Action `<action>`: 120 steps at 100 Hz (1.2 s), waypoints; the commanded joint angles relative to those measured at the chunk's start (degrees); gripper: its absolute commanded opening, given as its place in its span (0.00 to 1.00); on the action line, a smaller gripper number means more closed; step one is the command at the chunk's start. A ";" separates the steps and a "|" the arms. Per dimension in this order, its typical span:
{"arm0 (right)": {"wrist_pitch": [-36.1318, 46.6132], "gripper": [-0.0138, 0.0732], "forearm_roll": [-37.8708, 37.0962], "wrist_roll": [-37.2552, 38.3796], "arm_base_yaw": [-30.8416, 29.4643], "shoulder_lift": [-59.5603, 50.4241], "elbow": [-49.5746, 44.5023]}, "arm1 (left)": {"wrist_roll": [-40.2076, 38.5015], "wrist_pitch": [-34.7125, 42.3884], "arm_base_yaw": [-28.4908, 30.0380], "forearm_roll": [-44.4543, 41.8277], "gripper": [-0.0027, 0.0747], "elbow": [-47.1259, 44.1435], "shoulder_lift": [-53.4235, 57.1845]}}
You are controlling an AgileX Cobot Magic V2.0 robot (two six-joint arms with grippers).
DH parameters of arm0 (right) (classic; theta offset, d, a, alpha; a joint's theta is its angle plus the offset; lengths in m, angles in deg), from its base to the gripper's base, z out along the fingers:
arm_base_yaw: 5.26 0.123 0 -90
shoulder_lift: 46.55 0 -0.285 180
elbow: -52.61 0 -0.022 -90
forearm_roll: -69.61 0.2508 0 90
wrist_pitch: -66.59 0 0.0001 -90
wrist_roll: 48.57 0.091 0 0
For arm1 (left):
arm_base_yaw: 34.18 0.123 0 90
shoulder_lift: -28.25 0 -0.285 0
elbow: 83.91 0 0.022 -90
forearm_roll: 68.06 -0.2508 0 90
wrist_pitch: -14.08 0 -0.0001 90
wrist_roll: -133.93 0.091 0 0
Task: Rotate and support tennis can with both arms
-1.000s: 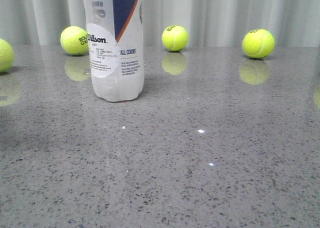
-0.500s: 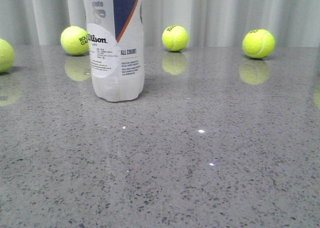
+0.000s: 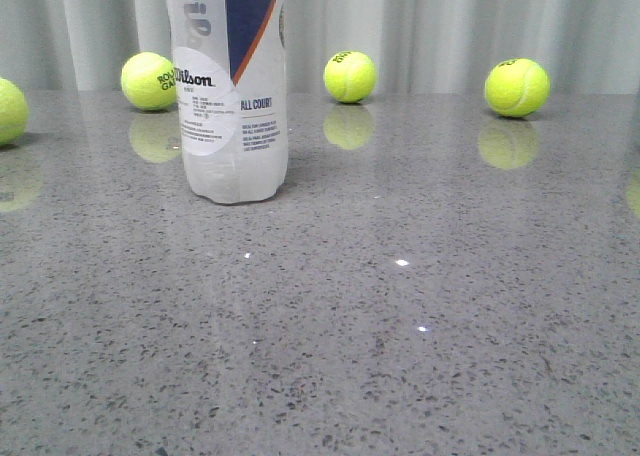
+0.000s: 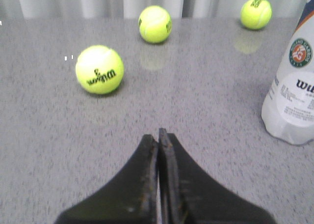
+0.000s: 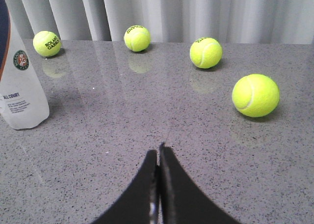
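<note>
The tennis can (image 3: 232,96) stands upright on the grey table at the centre left of the front view; its top is cut off by the frame. It is white and clear with a navy panel, an orange stripe and a Wilson logo. It also shows in the left wrist view (image 4: 293,91) and in the right wrist view (image 5: 20,91). My left gripper (image 4: 158,134) is shut and empty, well apart from the can. My right gripper (image 5: 158,151) is shut and empty, also well apart from it. Neither gripper shows in the front view.
Yellow tennis balls lie along the back of the table (image 3: 149,80) (image 3: 350,76) (image 3: 516,86), one at the left edge (image 3: 8,111). A ball (image 4: 99,69) lies ahead of my left gripper, another (image 5: 255,95) near my right gripper. A grey curtain hangs behind.
The can's label looks the same as before. Only my left gripper has moved.
</note>
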 commanded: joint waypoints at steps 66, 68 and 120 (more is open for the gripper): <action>4.69 0.09 -1.58 0.05 -0.30 0.64 1.35 | 16.62 16.79 12.51 16.93 0.01 -25.82 25.85; 4.69 0.09 -1.58 0.05 -0.30 0.64 1.35 | 16.62 15.21 12.51 16.93 0.01 -25.70 26.69; 4.68 0.09 -1.58 0.05 -0.30 0.69 1.35 | 21.33 11.24 12.51 21.92 0.01 -25.84 29.92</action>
